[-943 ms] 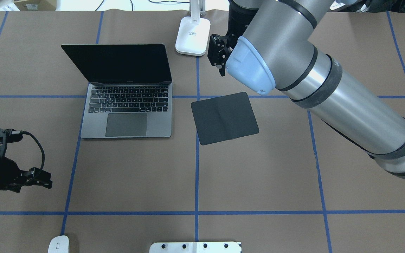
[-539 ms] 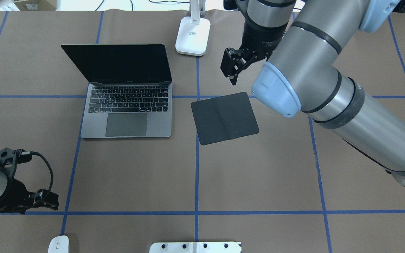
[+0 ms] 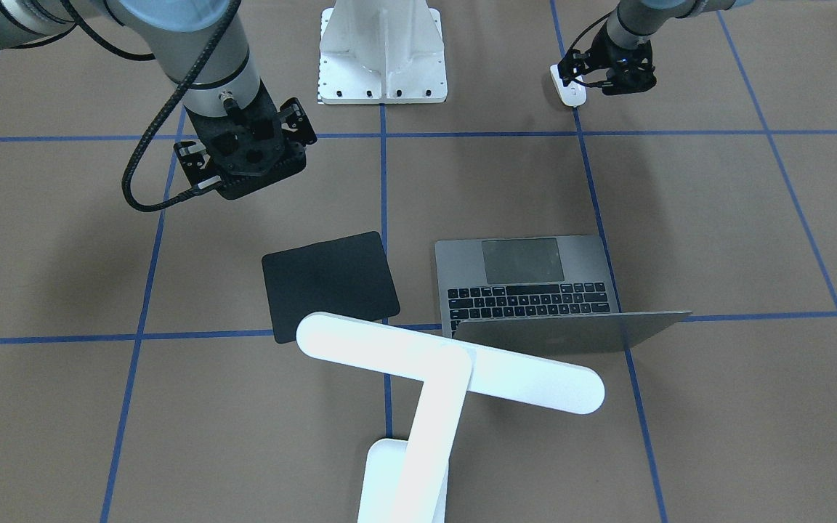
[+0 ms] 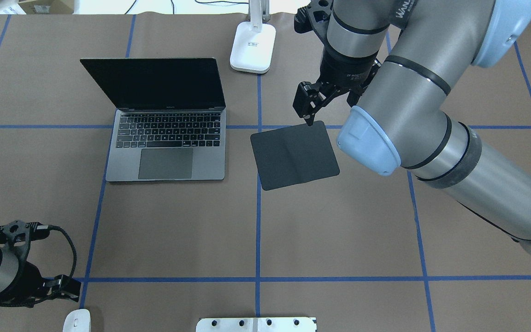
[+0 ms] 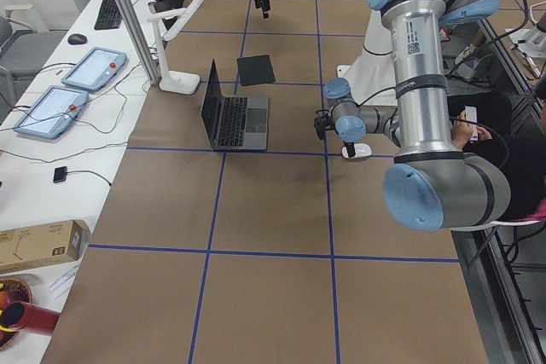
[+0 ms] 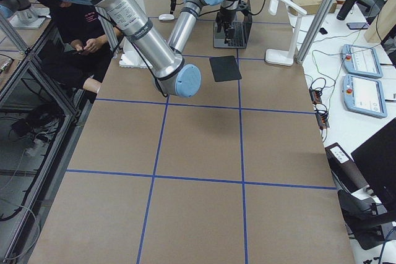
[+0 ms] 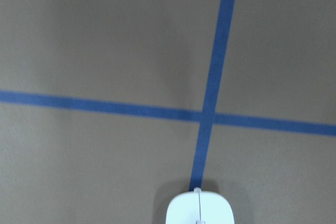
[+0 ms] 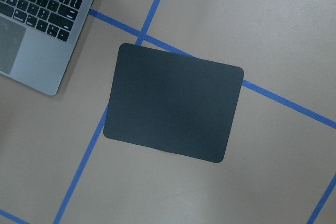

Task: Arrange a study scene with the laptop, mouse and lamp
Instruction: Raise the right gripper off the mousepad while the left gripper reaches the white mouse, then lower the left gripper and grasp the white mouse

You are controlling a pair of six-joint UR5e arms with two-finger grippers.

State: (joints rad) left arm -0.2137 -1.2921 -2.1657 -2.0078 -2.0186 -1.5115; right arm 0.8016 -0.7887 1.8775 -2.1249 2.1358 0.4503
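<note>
The laptop [image 4: 168, 138] stands open on the left half of the table, on the right half in the front view [image 3: 527, 283]. The lamp [image 3: 447, 363] stands at the far edge, its base [image 4: 252, 46] right of the laptop's screen. The mouse [image 4: 77, 320] lies at the near edge, also in the left wrist view [image 7: 199, 211]. My left gripper [image 4: 58, 286] hovers just beside the mouse, looks open and holds nothing. My right gripper [image 4: 311, 108] hangs above the far edge of the black pad, looks open and is empty.
A black square mouse pad [image 4: 294, 154] lies right of the laptop, also in the right wrist view [image 8: 173, 108]. A white bolted pedestal [image 4: 256, 324] sits at the near middle edge. A person [image 6: 86, 35] sits beside the table on the robot's side.
My left gripper has moved toward the near edge, closer to the mouse. My right gripper has moved away from the lamp's base, rightward and nearer, to the black pad's far edge.
</note>
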